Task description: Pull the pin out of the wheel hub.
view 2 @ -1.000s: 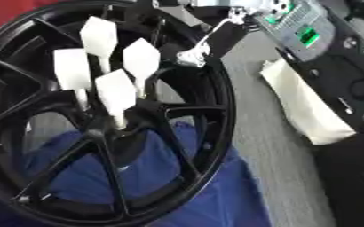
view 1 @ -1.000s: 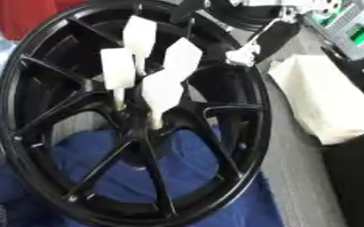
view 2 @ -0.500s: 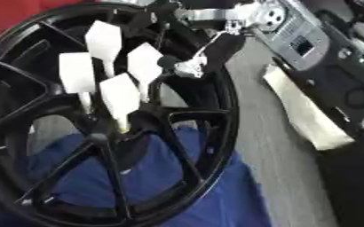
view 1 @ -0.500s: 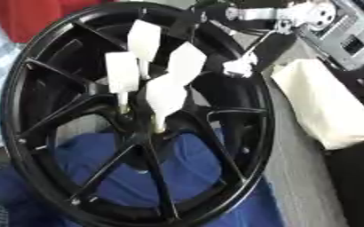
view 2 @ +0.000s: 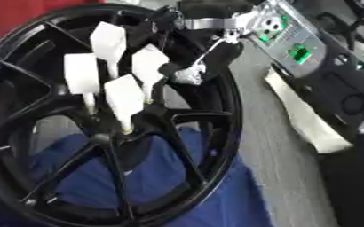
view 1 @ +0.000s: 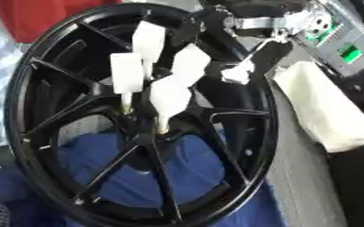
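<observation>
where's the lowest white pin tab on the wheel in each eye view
Left eye view: the lowest white pin tab sits just left of centre, above the hub.
Right eye view: it lies further left, in the upper-left part.
Shared landmark: the black wheel rim around it.

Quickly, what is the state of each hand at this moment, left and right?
Left hand: not in view.
Right hand: reaching over the wheel rim from the upper right, near the white pins; open or shut cannot be told.

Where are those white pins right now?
Four white-topped pins stand clustered in the black wheel hub, left of centre in both eye views, above the blue cloth.
</observation>
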Controlling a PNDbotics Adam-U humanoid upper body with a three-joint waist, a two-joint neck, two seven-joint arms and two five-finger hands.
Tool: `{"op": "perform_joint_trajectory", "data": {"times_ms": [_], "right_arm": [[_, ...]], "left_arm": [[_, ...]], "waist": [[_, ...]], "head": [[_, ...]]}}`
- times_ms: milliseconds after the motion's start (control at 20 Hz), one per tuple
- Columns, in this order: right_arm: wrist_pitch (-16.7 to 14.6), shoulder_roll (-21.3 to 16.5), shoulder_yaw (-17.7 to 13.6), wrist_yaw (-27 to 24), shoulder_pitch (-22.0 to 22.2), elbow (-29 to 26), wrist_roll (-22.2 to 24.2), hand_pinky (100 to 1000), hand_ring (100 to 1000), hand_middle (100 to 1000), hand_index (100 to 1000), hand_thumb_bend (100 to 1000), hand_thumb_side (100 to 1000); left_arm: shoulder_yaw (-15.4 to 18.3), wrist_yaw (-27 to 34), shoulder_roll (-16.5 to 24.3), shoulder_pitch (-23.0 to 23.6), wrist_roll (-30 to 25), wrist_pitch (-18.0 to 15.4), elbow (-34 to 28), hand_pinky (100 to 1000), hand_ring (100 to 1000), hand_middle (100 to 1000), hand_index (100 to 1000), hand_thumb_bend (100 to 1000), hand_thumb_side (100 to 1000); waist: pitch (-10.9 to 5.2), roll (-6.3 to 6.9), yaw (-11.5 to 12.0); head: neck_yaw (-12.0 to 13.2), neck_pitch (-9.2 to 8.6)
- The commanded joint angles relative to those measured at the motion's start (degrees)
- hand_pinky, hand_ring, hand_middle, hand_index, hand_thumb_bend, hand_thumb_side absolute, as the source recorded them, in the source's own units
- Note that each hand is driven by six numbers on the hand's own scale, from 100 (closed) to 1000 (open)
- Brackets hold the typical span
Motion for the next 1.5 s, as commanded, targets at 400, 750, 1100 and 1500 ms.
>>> {"op": "perform_joint_trajectory", "data": {"times_ms": [400, 750, 1100, 1500], "right_arm": [[-16.77, -0.44, 0.11, 2.88, -1.06, 0.53, 15.09, 1000, 867, 736, 907, 100, 581], [-17.54, -0.12, 0.75, 3.4, -1.3, 0.72, 15.09, 1000, 876, 710, 896, 100, 567], [-18.35, -0.03, 0.79, 5.79, -1.57, 1.19, 15.09, 1000, 868, 649, 897, 100, 583], [-18.05, -1.36, 0.39, 5.75, 0.33, -0.25, 15.09, 1000, 841, 584, 886, 100, 588]], "left_arm": [[-0.08, 0.17, 0.39, -0.81, -0.2, -0.04, -1.14, 705, 618, 553, 721, 100, 629], [-0.12, 0.15, 0.32, -0.91, -0.2, -0.01, -1.14, 705, 617, 552, 721, 100, 629], [-0.13, 0.19, 0.28, -0.92, -0.13, 0.01, -1.14, 705, 616, 549, 720, 100, 629], [-0.15, 0.21, 0.25, -0.95, 0.03, 0.1, -1.14, 705, 615, 546, 716, 100, 632]], "waist": [[-0.53, 0.02, 0.22], [-0.38, -0.17, 0.33], [-0.31, -0.38, 0.4], [-0.29, -0.54, 0.3]], "head": [[-0.02, -0.28], [-0.17, -0.27], [-0.37, -0.58], [-0.44, -0.73]]}}
